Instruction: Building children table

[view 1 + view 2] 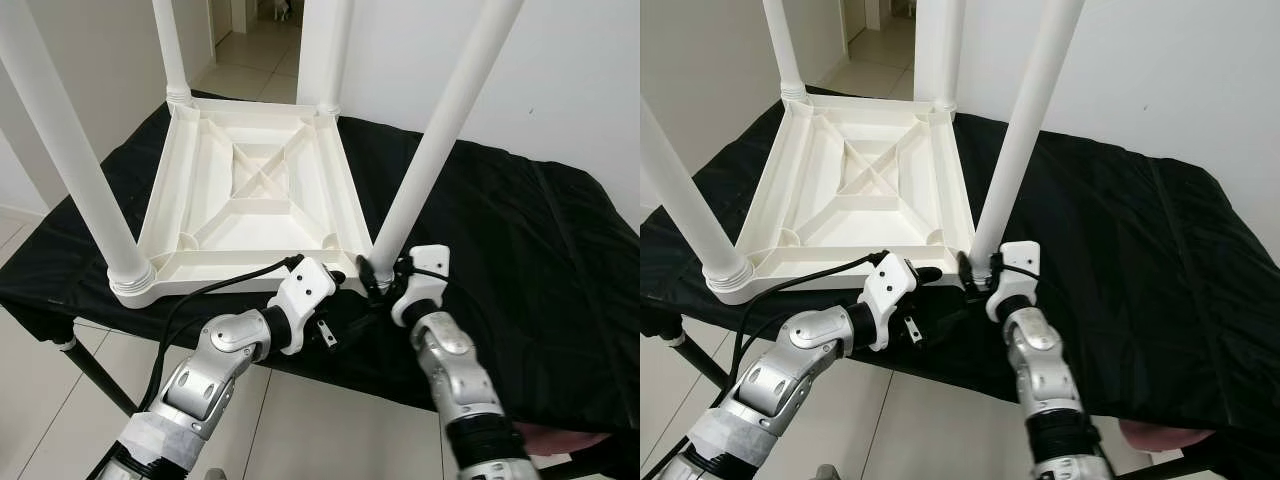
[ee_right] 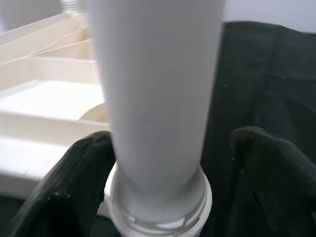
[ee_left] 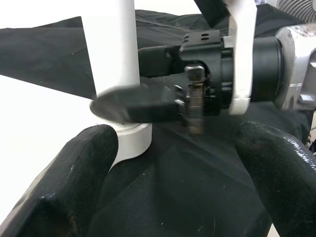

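A white plastic children's table (image 1: 250,185) lies upside down on a black-draped table (image 1: 520,250), with its legs standing up. The near right leg (image 1: 440,140) rises from its corner socket (image 1: 372,268). My right gripper (image 1: 381,276) is open around that leg's base; in the right wrist view the leg (image 2: 158,98) stands between the fingers (image 2: 84,182), one touching the collar and the other a little apart from it. My left gripper (image 1: 338,283) is open just left of the same corner, and its wrist view shows the right gripper (image 3: 197,89) and the leg's base (image 3: 126,138).
The near left leg (image 1: 65,150) leans over the front left corner. The black-draped table's front edge (image 1: 380,375) runs just under both grippers, with tiled floor below. A black cable (image 1: 215,290) runs along my left arm. A white wall and a doorway (image 1: 250,40) lie behind.
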Robot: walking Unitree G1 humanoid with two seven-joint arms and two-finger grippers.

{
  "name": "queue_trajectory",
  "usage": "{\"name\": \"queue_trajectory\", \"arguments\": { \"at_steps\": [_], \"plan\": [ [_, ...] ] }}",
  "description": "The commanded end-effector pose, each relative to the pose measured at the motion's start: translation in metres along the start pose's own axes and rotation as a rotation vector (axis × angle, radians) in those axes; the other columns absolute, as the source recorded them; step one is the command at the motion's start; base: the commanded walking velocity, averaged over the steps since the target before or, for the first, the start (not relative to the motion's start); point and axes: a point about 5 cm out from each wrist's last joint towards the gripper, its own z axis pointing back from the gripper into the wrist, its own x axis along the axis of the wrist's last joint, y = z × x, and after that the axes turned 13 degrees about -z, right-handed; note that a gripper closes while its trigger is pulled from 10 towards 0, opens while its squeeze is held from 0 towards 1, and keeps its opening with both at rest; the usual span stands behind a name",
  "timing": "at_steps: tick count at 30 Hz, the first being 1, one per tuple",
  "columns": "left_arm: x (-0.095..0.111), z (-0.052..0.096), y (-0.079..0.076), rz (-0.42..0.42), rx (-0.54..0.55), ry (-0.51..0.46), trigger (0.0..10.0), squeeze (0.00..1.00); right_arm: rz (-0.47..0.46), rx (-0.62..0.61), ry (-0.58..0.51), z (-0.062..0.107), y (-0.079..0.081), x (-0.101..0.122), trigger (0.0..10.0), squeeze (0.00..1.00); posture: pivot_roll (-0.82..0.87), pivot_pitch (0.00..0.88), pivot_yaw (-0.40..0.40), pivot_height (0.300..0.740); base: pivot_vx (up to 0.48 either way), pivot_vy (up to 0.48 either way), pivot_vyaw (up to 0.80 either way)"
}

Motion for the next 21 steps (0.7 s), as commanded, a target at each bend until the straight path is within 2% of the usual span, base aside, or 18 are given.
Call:
{"name": "queue_trajectory", "arguments": {
  "at_steps": [1, 5, 7, 12, 15, 19, 20, 21],
  "plan": [
    [0.001, -0.002, -0.002, 0.001, -0.021, -0.005, 10.0, 0.00, 0.031, 0.056, 0.020, -0.002, -0.006, 0.002, 10.0, 0.00, -0.02, 0.000, -0.087, 0.740, 0.000, 0.000, 0.00],
    [0.001, -0.001, -0.003, 0.001, -0.024, -0.003, 10.0, 0.00, 0.056, 0.097, 0.040, -0.005, -0.010, 0.003, 10.0, 0.00, -0.01, 0.000, -0.087, 0.740, 0.000, 0.000, 0.00],
    [0.001, 0.000, -0.003, 0.000, -0.027, 0.000, 10.0, 0.00, 0.071, 0.151, 0.083, -0.010, -0.013, 0.002, 10.0, 0.00, -0.01, 0.000, -0.088, 0.740, 0.000, 0.000, 0.00],
    [0.002, 0.000, 0.001, -0.009, -0.017, 0.002, 10.0, 0.00, 0.071, 0.256, 0.144, -0.020, -0.012, -0.003, 10.0, 0.00, 0.00, 0.000, -0.082, 0.740, 0.000, 0.000, 0.00],
    [0.002, 0.000, 0.002, -0.011, -0.015, 0.002, 10.0, 0.00, 0.074, 0.265, 0.155, -0.021, -0.012, -0.004, 10.0, 0.00, 0.00, 0.000, -0.082, 0.740, 0.000, 0.000, 0.00],
    [0.003, 0.000, 0.007, -0.018, -0.006, 0.000, 10.0, 0.00, 0.085, 0.296, 0.194, -0.037, -0.009, -0.008, 10.0, 0.00, 0.00, 0.000, -0.078, 0.740, 0.000, 0.000, 0.00],
    [0.004, -0.001, 0.008, -0.019, -0.003, -0.003, 10.0, 0.00, 0.081, 0.298, 0.198, -0.039, -0.008, -0.008, 4.4, 0.00, 0.00, 0.000, -0.080, 0.740, 0.000, 0.000, 0.00],
    [0.004, -0.001, 0.008, -0.020, 0.000, -0.005, 10.0, 0.00, 0.079, 0.299, 0.200, -0.041, -0.006, -0.009, 1.7, 0.00, 0.00, 0.000, -0.080, 0.740, 0.000, 0.000, 0.00]
  ]
}}
